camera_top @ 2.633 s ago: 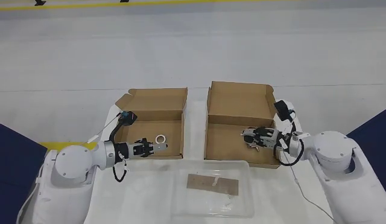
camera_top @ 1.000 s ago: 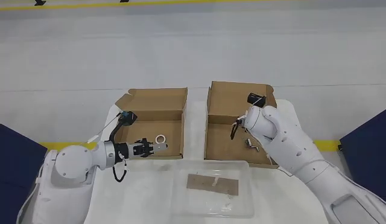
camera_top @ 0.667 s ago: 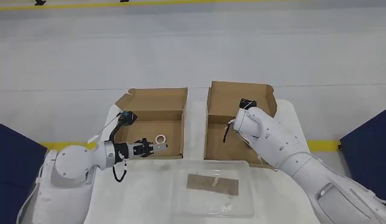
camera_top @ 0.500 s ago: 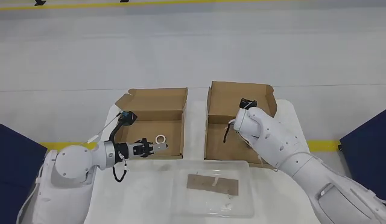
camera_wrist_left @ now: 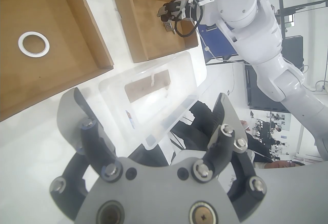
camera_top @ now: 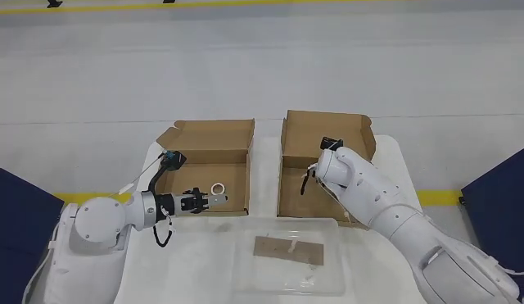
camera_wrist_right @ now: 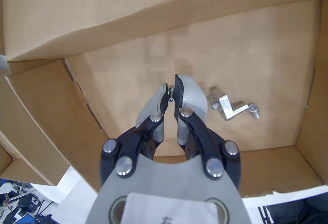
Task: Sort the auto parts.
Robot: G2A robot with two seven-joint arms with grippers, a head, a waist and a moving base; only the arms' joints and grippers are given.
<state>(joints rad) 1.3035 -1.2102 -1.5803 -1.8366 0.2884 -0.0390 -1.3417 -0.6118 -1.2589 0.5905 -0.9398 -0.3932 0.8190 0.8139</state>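
Note:
In the right wrist view my right gripper (camera_wrist_right: 171, 88) is shut on a small screw (camera_wrist_right: 171, 97), held just above the floor of the right cardboard box (camera_wrist_right: 230, 38). A metal bracket (camera_wrist_right: 228, 106) with a bolt lies on that floor beside the fingers. From the left wrist view the right gripper (camera_wrist_left: 166, 11) sits inside the right box (camera_wrist_left: 143, 20), over the bracket (camera_wrist_left: 168, 28). My left gripper (camera_wrist_left: 148, 104) stands open with nothing in it, by the front wall of the left box (camera_top: 209, 132). A white ring (camera_wrist_left: 33, 43) lies in that box (camera_top: 218, 189).
A clear plastic bin (camera_top: 246, 247) stands at the table's front, holding a flat cardboard piece (camera_top: 288, 250). The right arm's bulk (camera_top: 368, 197) covers much of the right box (camera_top: 323, 132). Both boxes have raised back flaps.
The right arm has swung leftward over the right box and now covers the floor where the bracket showed a second ago. The left arm and the white ring have not moved.

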